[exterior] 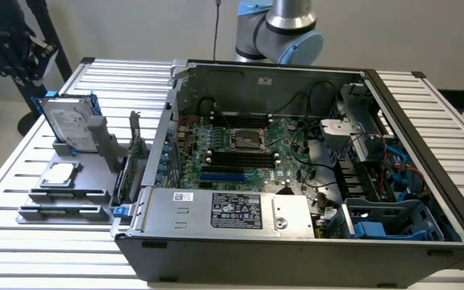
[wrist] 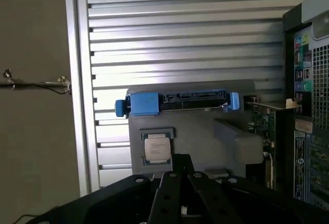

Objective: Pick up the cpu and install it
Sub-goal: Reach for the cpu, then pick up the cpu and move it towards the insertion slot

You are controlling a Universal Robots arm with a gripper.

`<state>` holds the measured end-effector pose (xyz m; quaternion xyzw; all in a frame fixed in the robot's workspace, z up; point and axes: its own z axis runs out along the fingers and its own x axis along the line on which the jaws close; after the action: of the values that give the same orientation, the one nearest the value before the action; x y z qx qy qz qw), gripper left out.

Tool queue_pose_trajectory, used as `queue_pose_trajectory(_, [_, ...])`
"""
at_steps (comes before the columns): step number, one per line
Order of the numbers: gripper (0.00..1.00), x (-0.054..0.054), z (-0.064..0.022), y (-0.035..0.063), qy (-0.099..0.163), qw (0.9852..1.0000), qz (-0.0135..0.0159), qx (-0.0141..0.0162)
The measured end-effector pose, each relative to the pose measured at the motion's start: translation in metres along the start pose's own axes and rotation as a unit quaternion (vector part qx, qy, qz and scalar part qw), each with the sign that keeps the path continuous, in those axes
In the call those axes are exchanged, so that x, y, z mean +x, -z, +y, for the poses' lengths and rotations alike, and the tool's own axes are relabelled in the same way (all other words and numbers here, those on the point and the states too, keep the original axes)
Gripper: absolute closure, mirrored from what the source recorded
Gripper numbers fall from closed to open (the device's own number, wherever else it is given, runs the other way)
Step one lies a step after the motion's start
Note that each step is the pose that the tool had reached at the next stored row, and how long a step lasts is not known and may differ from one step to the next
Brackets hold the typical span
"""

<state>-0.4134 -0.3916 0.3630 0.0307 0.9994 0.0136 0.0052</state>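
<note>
Your empty gripper [wrist: 181, 163], fingers pressed together, hangs near the cpu [wrist: 156, 148], nine o'clock off the case [exterior: 240, 254], exterior view.

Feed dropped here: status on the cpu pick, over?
Gripper shut, holding nothing. Cpu lies on grey holder beside the case, not picked. Nothing covers it.

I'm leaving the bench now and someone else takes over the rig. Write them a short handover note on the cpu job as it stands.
Gripper: shut, holding nothing, clear of the parts.
Cpu: lying flat on the grey holder, on the exterior view's left of the open computer case.
Motherboard socket: looks empty.
Done: nothing that shows.
Left: the whole job; cpu neither picked up nor installed.
</note>
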Motion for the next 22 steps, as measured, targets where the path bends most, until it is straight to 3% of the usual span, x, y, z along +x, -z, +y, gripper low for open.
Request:
queue_pose_trajectory(4, [0.89, 0.018, -0.0005, -0.0021, 0.000, 1.0000, 0.0011, 0.0014])
queue_pose_trajectory(19, [0.89, 0.019, -0.0005, -0.0021, 0.000, 1.0000, 0.0012, 0.0014])
queue_pose_trajectory(21, [0.88, 0.019, -0.0005, -0.0021, 0.001, 1.0000, 0.0011, 0.0014])
queue_pose_trajectory(22, [0.83, 0.019, -0.0005, -0.0021, 0.001, 1.0000, 0.0012, 0.0014])
